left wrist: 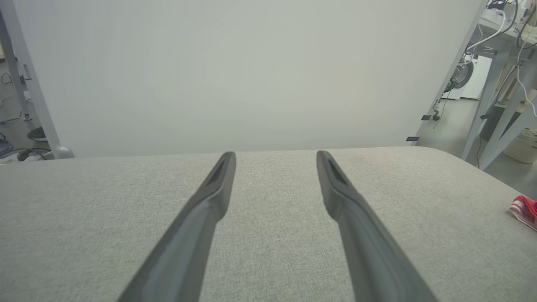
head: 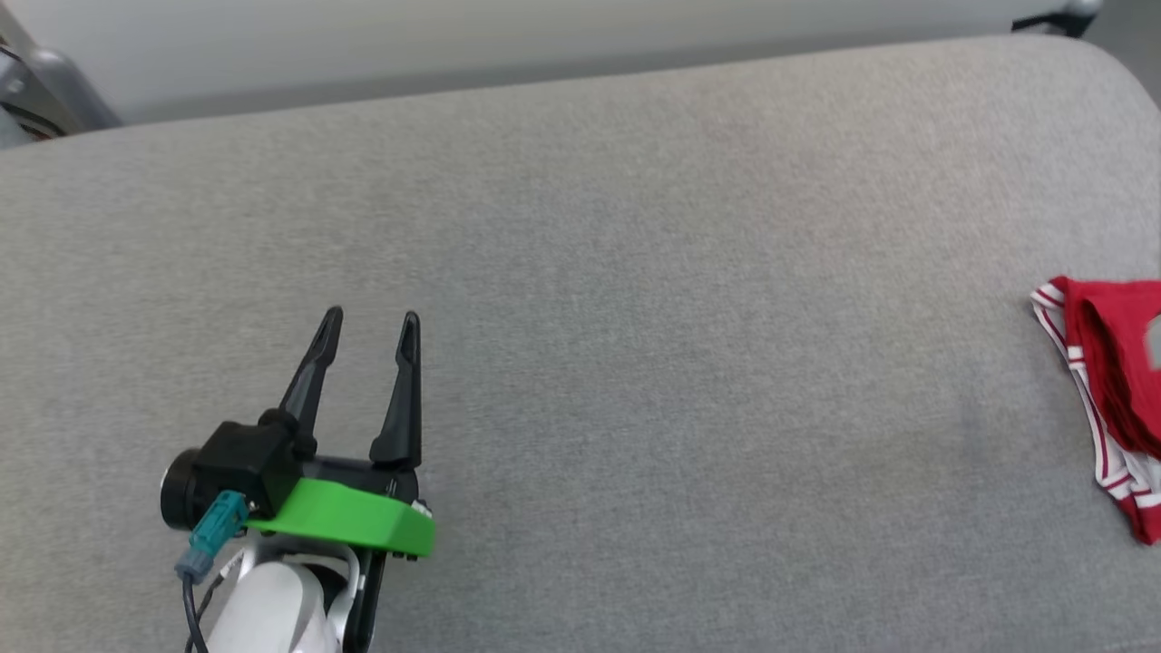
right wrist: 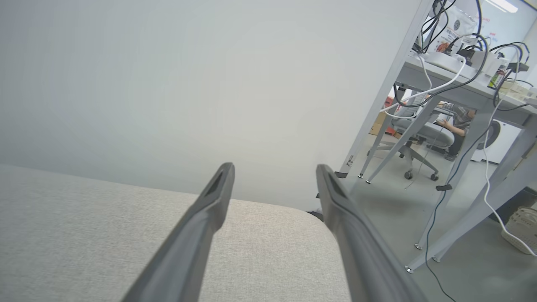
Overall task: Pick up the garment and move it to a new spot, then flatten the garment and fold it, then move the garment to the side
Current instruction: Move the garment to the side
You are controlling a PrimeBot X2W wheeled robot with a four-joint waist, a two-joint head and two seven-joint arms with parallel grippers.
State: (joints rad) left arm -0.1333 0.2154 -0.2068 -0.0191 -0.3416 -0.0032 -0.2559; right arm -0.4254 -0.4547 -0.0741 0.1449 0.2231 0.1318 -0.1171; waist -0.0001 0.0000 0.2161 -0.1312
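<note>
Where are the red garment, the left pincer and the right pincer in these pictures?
garment (head: 1114, 363): head view, on its red cloth.
left pincer (head: 372, 316): head view, midway between its fingertips.
right pincer (right wrist: 273, 166): right wrist view, midway between its fingertips.

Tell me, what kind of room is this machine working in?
Most likely a robotics lab or workshop, not a home: a desk tangled with cables, a wheeled office chair beyond it, and a plain white partition screening off the grey padded worktop.
</note>
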